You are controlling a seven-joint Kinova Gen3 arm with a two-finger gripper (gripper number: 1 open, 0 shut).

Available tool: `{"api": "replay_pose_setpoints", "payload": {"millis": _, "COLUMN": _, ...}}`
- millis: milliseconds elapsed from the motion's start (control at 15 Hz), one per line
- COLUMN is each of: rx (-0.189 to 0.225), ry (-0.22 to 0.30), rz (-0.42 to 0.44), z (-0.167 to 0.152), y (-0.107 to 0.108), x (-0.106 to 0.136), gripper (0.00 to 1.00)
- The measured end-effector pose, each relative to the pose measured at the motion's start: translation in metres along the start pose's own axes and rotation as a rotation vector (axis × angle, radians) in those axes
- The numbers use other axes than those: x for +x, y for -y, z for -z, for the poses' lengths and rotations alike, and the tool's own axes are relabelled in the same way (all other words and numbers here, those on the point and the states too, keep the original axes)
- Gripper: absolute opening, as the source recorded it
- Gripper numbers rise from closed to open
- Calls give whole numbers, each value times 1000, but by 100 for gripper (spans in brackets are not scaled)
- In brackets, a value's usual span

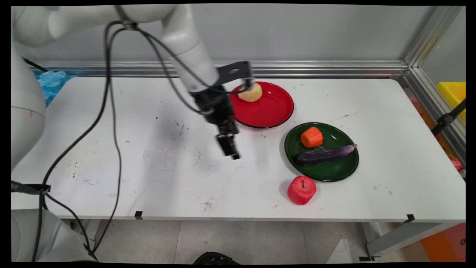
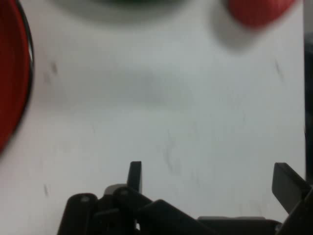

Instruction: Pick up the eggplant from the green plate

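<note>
Bright, even overhead light fills the scene. The arm throws soft grey shadows on the bench (image 1: 148, 167), and the red plate (image 1: 273, 108) shows slight glare. The hand view is blurred beyond the gripper fingers.

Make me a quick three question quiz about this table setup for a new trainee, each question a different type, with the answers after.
1. True or false: the purple foam eggplant lies on the round red plate.
2. Which item sits on bare table, off both plates? A) orange foam chunk B) red foam apple C) pale yellow foam piece
3. Fill in: the black two-finger tool hangs over bare table with its fingers ____, holding nothing.

Key: 1 false, it lies on the round green plate beside the orange chunk. 2 B. 3 open; the hand view shows them spread wide.
</note>
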Motion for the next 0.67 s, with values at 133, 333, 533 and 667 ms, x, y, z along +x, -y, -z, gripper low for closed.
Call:
{"api": "replay_pose_setpoints", "payload": {"millis": 133, "rx": 19, "ry": -51, "rz": 3, "z": -11, "y": 1, "x": 26, "gripper": 100}}
{"api": "replay_pose_setpoints", "payload": {"millis": 333, "rx": 41, "ry": -114, "rz": -3, "z": -33, "y": -1, "x": 62, "gripper": 100}}
{"api": "replay_pose_setpoints", "payload": {"millis": 533, "rx": 60, "ry": -162, "rz": -10, "z": -58, "y": -4, "x": 92, "gripper": 100}}
{"api": "replay_pose_setpoints", "payload": {"millis": 667, "rx": 72, "ry": -185, "rz": -6, "z": -75, "y": -5, "x": 106, "gripper": 100}}
